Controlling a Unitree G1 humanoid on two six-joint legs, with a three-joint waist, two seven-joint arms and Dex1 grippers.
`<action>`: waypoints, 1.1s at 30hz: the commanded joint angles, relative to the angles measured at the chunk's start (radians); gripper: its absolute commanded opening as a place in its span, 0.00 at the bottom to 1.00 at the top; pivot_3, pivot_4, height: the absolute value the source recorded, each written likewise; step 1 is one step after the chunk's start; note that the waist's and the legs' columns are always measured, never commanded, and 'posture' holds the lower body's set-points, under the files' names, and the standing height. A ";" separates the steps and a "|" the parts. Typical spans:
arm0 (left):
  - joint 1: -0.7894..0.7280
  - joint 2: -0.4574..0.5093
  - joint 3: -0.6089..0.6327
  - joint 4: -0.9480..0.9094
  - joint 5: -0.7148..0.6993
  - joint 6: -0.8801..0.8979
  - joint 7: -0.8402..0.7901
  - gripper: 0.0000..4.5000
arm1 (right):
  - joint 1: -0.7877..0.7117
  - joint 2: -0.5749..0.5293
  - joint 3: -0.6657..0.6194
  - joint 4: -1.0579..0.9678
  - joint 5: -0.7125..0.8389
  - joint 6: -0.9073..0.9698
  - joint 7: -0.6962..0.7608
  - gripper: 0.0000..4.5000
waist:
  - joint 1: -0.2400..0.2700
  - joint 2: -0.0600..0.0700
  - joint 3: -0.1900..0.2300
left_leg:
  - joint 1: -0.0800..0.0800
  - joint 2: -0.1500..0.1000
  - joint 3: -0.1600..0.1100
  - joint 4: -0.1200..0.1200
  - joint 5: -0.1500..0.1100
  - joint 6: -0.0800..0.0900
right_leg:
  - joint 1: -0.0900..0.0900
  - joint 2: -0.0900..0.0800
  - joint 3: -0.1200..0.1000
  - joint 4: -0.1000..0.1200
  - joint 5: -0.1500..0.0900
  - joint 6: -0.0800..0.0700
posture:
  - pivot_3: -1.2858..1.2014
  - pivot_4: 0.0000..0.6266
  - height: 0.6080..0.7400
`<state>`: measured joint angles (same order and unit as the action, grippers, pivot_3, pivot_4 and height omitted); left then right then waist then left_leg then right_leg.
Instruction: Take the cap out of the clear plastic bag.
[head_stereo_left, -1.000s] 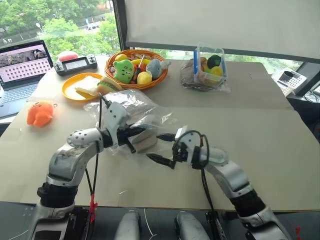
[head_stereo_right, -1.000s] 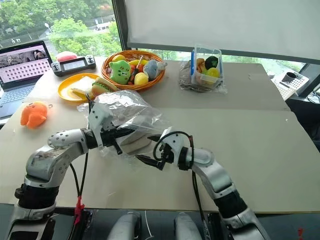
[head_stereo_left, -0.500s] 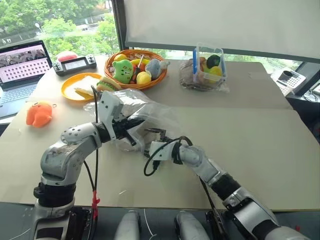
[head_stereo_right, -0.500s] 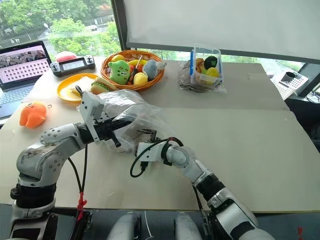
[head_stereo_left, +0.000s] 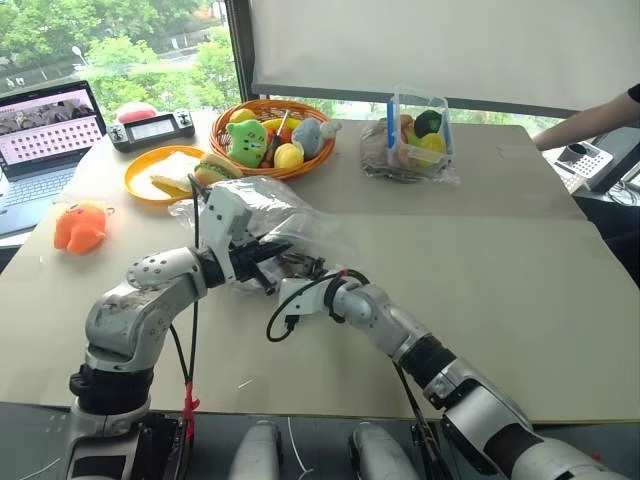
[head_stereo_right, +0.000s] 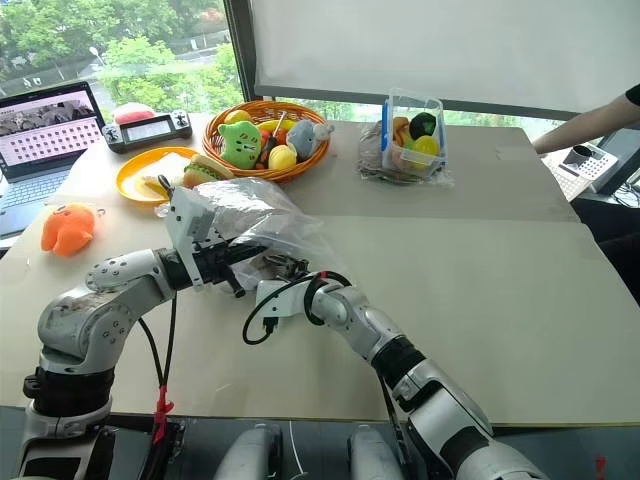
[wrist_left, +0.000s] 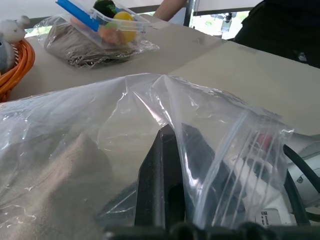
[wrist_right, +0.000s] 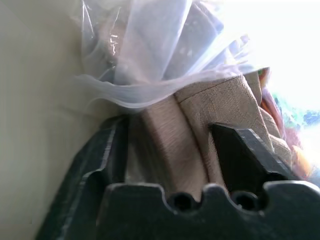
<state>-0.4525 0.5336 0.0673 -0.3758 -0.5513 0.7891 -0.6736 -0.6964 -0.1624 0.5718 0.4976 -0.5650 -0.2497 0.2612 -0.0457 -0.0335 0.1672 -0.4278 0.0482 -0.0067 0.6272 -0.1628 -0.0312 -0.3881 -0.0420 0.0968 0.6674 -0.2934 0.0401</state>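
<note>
The clear plastic bag (head_stereo_left: 292, 215) hangs crumpled just above the table's middle, pinched at its edge by my shut left gripper (head_stereo_left: 272, 252), whose dark finger (wrist_left: 160, 185) shows through the film. Inside lies the cap (wrist_left: 55, 185), beige woven fabric. My right gripper (wrist_right: 170, 150) reaches into the bag's mouth from the right, below the left one. A folded part of the cap (wrist_right: 175, 135) fills the gap between its two fingers (wrist_right: 107, 150), touching both.
At the back stand an orange basket (head_stereo_left: 300, 168) of plush toys, an orange plate (head_stereo_left: 140, 182), and a clear box (head_stereo_left: 420, 125) of toy fruit. An orange plush toy (head_stereo_left: 80, 225) and a laptop (head_stereo_left: 45, 130) sit left. A person's arm (head_stereo_left: 590, 122) reaches in far right.
My right gripper rolled and pushed forward into the bag's mouth, and its fingers drew in around the cap. The left gripper kept its hold in place. A person's arm appeared at the right.
</note>
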 joint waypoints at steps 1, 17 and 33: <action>-0.006 0.005 0.004 -0.026 -0.012 -0.017 0.000 0.00 | 0.031 -0.028 -0.032 -0.026 0.008 0.030 0.015 0.33 | 0.000 0.000 0.000 | 0.000 0.000 0.000 0.000 0.000 0.000 | 0.000 0.000 0.000 0.000 0.000 0.000 | 0.52 0.24 1.00; 0.024 0.044 -0.056 -0.019 0.058 -0.088 -0.021 0.00 | 0.357 -0.166 -0.179 -0.495 -0.035 0.077 -0.083 0.01 | 0.010 0.000 0.000 | 0.000 -0.001 0.000 -0.001 0.000 0.000 | 0.001 0.000 0.000 -0.002 0.000 0.000 | 0.52 0.24 1.00; 0.022 0.056 -0.101 0.039 0.115 -0.160 -0.056 0.00 | 0.502 -0.096 -0.294 -0.735 -0.094 0.257 -0.120 0.01 | 0.003 0.000 0.000 | -0.001 0.000 0.000 -0.001 0.000 0.000 | 0.000 0.000 0.000 -0.002 0.000 0.001 | 0.52 0.24 1.00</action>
<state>-0.4233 0.5813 -0.0362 -0.3352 -0.4491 0.6516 -0.7249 -0.1604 -0.2550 0.3657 -0.1904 -0.6210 -0.0776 0.1678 -0.0429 -0.0339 0.1674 -0.4288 0.0478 -0.0064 0.6269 -0.1628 -0.0312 -0.3881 -0.0424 0.0970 0.6649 -0.2938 0.0407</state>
